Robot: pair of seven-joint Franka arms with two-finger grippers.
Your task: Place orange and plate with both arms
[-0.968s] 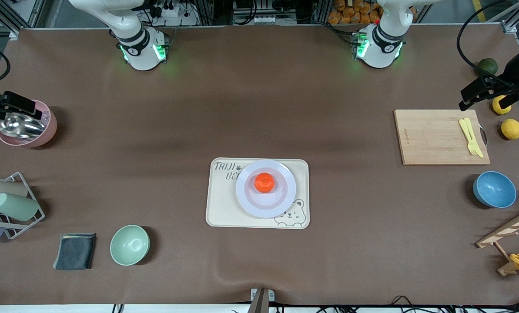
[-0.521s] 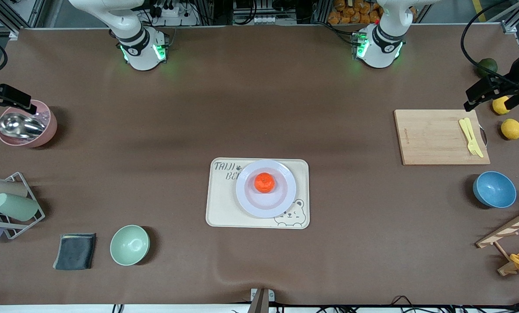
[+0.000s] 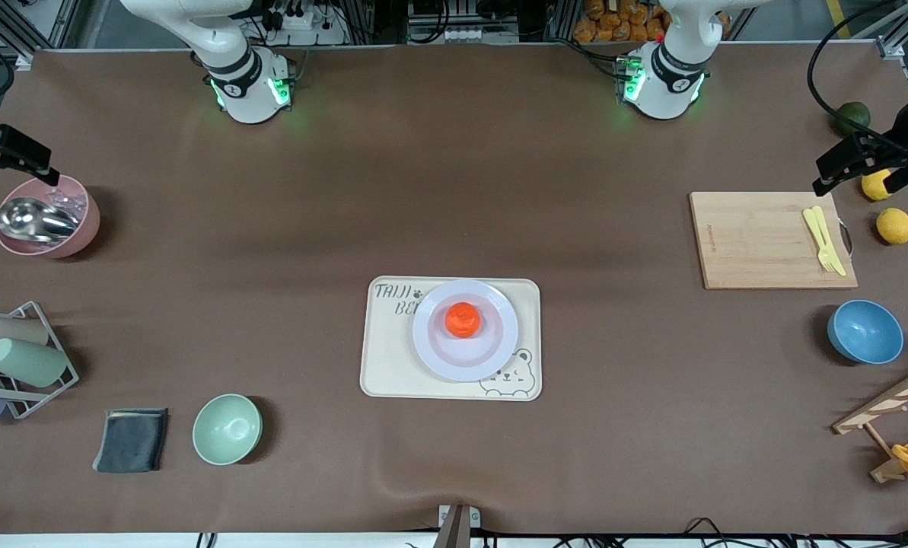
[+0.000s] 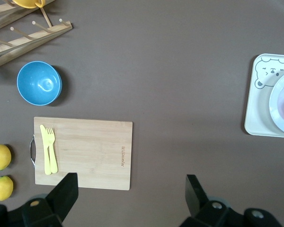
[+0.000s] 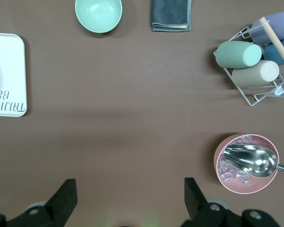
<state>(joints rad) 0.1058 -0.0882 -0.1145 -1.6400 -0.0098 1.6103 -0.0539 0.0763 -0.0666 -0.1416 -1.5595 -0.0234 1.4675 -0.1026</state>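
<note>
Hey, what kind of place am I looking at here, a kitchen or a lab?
Most likely a robotics lab set up as a mock kitchen: two arm bases on a brown table, metal framing along its edge, and staged tableware like the plate holding an orange.

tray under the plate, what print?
Beige tray with a bear drawing and "TAIJI BE..." lettering; clearest in the front view.

A brown mat covers the wide surface (image 3: 454,190); aluminium framing (image 3: 899,27) and cables (image 3: 438,30) line its back edge.
</note>
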